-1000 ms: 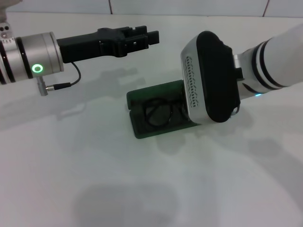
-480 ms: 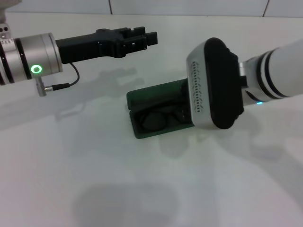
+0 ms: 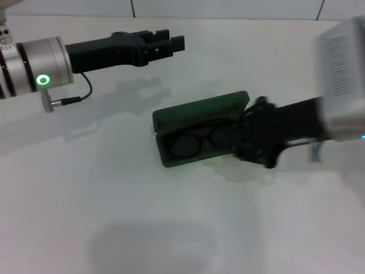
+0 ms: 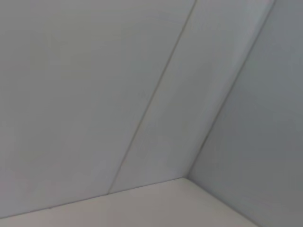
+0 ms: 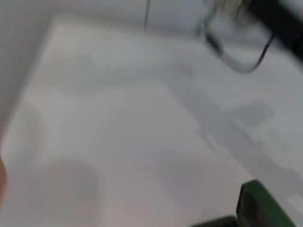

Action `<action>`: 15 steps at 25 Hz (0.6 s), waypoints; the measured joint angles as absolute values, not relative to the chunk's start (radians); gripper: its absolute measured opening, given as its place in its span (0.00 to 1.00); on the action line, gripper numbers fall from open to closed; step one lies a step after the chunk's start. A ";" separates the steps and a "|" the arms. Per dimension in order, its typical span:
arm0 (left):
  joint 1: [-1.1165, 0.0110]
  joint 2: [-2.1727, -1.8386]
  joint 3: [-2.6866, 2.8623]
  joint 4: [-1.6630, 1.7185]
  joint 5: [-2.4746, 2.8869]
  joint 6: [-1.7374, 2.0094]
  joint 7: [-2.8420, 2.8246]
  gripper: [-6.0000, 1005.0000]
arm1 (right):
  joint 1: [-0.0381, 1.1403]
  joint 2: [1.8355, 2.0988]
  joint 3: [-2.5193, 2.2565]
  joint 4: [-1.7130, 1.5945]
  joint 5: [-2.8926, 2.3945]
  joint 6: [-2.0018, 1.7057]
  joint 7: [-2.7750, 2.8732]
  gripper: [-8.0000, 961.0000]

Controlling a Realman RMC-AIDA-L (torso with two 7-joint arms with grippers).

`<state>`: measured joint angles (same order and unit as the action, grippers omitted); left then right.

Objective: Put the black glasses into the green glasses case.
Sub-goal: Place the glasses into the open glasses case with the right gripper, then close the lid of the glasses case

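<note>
The green glasses case (image 3: 199,112) lies open in the middle of the table, its lid standing up at the back. The black glasses (image 3: 197,141) lie inside it, lenses facing up. My right gripper (image 3: 244,140) is in the air above the case's right end, clear of it, and hides that end of the glasses. A corner of the green glasses case (image 5: 261,206) shows in the right wrist view. My left gripper (image 3: 173,43) hangs in the air behind and left of the case, well clear of it. The left wrist view shows only the wall and the table's far edge.
The white table (image 3: 114,217) stretches bare in front of and left of the case. A tiled wall (image 4: 142,94) runs along the back. A thin cable (image 3: 85,94) loops under the left wrist.
My right arm's wrist has swung out to the right, uncovering its gripper and the case's right end. The left gripper has drifted slightly left. The case has stayed put; the glasses have been lowered into it.
</note>
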<state>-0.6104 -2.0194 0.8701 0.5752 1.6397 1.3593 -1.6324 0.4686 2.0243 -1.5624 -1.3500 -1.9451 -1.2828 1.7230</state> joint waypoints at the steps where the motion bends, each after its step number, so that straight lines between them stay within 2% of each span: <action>1: -0.613 -2.022 0.873 0.575 1.644 1.341 -1.632 0.60 | 0.462 2.023 -1.524 -1.321 -1.917 -1.301 1.703 0.23; 12: -0.700 -2.063 0.879 0.563 1.867 1.231 -1.670 0.60 | 0.410 2.015 -1.011 -0.844 -1.554 -1.438 1.436 0.24; 15: -0.722 -2.073 0.879 0.563 1.907 1.230 -1.676 0.60 | 0.406 2.018 -0.895 -0.760 -1.533 -1.497 1.367 0.29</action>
<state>-0.7217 -2.0735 0.8790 0.5628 1.9067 1.2301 -1.6760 0.4058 2.0184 -0.8949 -0.7598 -1.5325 -1.4969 1.3670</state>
